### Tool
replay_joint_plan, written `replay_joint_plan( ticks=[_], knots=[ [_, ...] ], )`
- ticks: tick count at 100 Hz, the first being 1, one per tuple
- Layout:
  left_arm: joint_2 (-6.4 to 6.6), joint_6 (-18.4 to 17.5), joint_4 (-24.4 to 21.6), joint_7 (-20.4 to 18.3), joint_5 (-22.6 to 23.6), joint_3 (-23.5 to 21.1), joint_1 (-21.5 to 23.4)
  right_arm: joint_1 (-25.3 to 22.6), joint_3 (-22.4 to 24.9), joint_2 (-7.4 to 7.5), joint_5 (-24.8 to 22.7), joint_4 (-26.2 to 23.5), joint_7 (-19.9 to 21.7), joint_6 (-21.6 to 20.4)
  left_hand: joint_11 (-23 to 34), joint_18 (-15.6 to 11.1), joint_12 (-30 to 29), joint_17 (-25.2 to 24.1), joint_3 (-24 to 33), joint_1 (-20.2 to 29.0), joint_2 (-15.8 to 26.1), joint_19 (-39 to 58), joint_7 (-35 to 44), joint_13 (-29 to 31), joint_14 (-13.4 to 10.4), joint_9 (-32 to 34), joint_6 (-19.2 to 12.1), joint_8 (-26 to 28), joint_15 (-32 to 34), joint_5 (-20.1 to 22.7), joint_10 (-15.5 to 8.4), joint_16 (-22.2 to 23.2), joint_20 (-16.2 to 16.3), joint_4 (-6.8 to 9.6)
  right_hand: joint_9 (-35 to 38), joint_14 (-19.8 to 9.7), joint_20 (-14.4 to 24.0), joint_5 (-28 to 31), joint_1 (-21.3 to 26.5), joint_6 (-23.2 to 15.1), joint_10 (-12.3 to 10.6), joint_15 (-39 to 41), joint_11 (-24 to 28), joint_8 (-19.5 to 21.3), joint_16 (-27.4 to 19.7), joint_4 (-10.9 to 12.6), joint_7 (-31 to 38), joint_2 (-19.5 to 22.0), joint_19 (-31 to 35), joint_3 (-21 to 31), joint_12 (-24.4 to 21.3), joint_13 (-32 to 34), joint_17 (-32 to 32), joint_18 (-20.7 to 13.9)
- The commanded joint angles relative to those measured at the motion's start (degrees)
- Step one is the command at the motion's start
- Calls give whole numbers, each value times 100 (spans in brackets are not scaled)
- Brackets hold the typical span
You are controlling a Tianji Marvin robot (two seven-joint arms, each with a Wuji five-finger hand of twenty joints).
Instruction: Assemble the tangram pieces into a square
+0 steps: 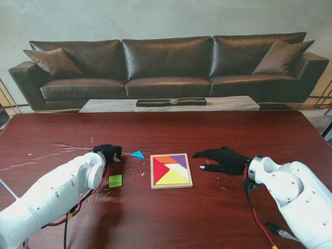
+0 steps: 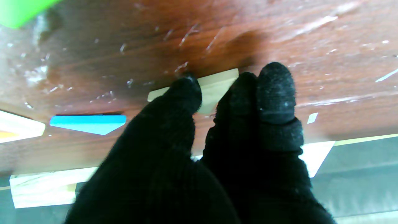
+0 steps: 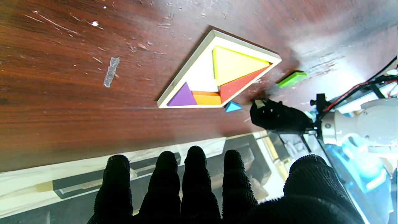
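The wooden tangram tray [image 1: 153,179] lies mid-table and holds orange, purple, red, white and yellow pieces. Left of it lie a blue triangle [image 1: 137,154] and, nearer to me, a green square [image 1: 115,180]. My left hand [image 1: 109,152], in a black glove, is beside the blue triangle. Its thumb and fingers [image 2: 273,90] pinch a cream piece [image 2: 217,85] at the table surface. The right hand [image 1: 223,158] hovers just right of the tray with its fingers [image 3: 196,174] spread and nothing held. The right wrist view shows the tray [image 3: 186,67], the green square [image 3: 292,78] and the blue triangle [image 3: 232,106].
The dark red table [image 1: 233,129] is scratched, and its far edge meets a low marble bench and a black leather sofa. Red and black cables [image 1: 259,220] hang by my right arm, and others by my left arm near the front edge.
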Motion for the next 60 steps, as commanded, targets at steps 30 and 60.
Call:
replay_joint_plan(
  ticks=[30, 60],
  knots=[
    [48, 38, 232, -427, -30, 224, 363, -25, -22, -1, -18, -44, -3, -1, 1574, -173, 579, 157, 290, -352, -436, 330, 1498, -31, -493, 306, -110, 1541, 183, 9, -1312, 333, 48, -147, -4, -64, -72, -154, -51, -140, -25, -8, 32, -7, 28, 129, -31, 95, 28, 9, 30, 25, -45, -16],
    [-6, -10, 346, -193, -42, 223, 376, -6, -49, -1, -12, -34, 0, 5, 3463, -230, 603, 275, 155, -48, -375, 819, 1473, -58, -972, 13, -225, 4079, 1192, 220, -1756, 993, 502, -76, 5, -69, -73, -157, -48, -139, -23, -8, 33, -7, 28, 129, -35, 93, 28, 9, 31, 27, -47, -14]
  ],
)
